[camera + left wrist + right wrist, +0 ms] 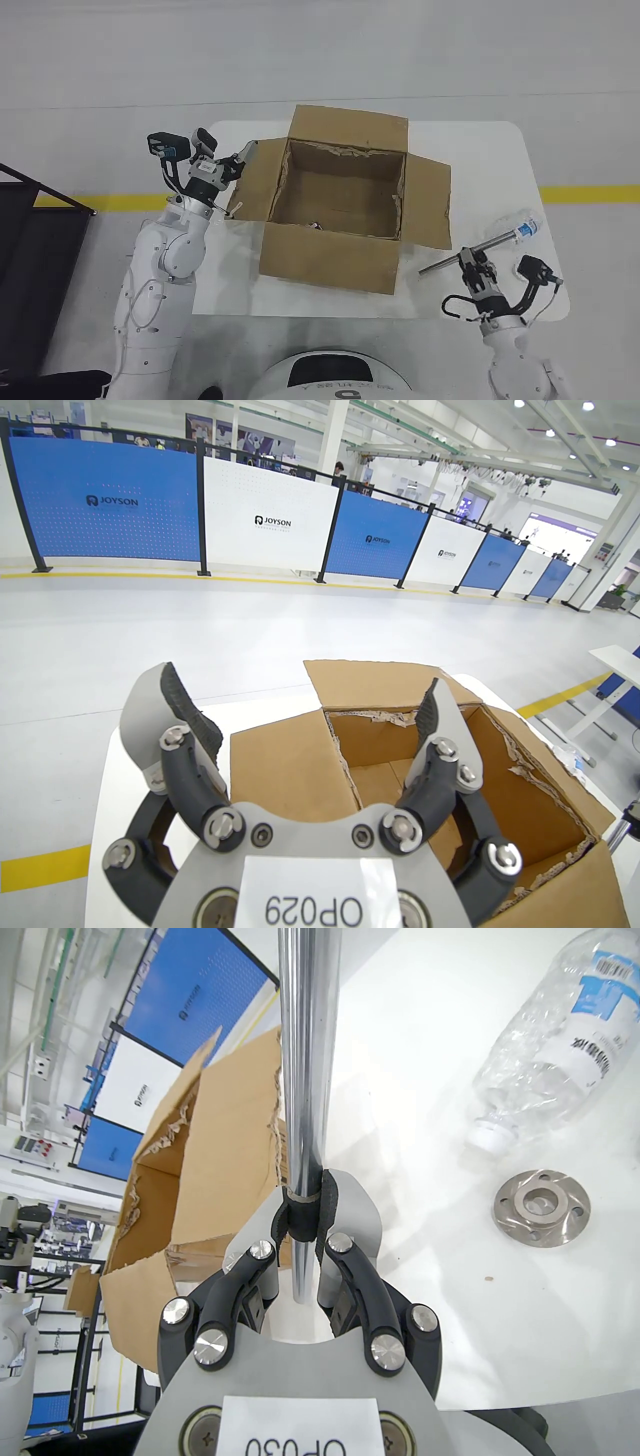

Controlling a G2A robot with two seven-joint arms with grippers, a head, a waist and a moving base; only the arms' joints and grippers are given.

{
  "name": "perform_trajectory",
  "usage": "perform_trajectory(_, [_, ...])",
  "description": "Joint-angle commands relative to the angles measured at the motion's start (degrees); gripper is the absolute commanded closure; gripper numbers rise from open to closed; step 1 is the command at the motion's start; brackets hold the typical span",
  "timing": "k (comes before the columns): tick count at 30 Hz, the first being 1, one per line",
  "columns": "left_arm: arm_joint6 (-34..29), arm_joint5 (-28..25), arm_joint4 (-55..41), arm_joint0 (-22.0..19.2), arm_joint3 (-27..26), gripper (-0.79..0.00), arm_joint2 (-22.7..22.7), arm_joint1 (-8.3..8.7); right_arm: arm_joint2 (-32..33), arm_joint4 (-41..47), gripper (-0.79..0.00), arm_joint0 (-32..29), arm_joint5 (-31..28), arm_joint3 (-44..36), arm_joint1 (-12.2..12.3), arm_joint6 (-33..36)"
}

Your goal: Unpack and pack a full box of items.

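Top view showed the right pincer [470,262] at lower right pinching a shiny steel rod [438,264], its long axis slanting left toward the open brown cardboard box [330,258] at frame centre.

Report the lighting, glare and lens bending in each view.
Top view: even light, with the inside of the box shaded. Left wrist view: the lens bends the fence into a curve; the ceiling lamps glare. Right wrist view: bright streaks run along the metal rod; the bottle glints.
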Motion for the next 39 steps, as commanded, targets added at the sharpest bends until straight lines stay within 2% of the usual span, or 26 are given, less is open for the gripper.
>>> perform_trajectory(1, [0.0,0.0,0.0,0.0,0.0,-0.785,0.0,0.00,-0.7,-0.7,0.000,1.8,2.5,0.7,0.0,2.4])
perform_trajectory(5, [0.0,0.0,0.0,0.0,0.0,-0.785,0.0,0.00,-1.4,-1.4,0.000,5.5,8.2,2.7,0.1,5.5])
perform_trajectory(15, [0.0,0.0,0.0,0.0,0.0,-0.785,0.0,0.00,-3.9,-5.5,0.000,11.1,17.3,4.8,-0.1,5.8])
perform_trajectory(24, [0.0,0.0,0.0,0.0,0.0,-0.785,0.0,0.00,-7.0,-13.3,0.000,18.3,29.9,7.5,-0.1,12.4])
perform_trajectory(39, [0.0,0.0,0.0,0.0,0.0,-0.785,0.0,0.00,-12.1,-27.1,0.000,25.5,40.7,12.2,0.2,22.9])
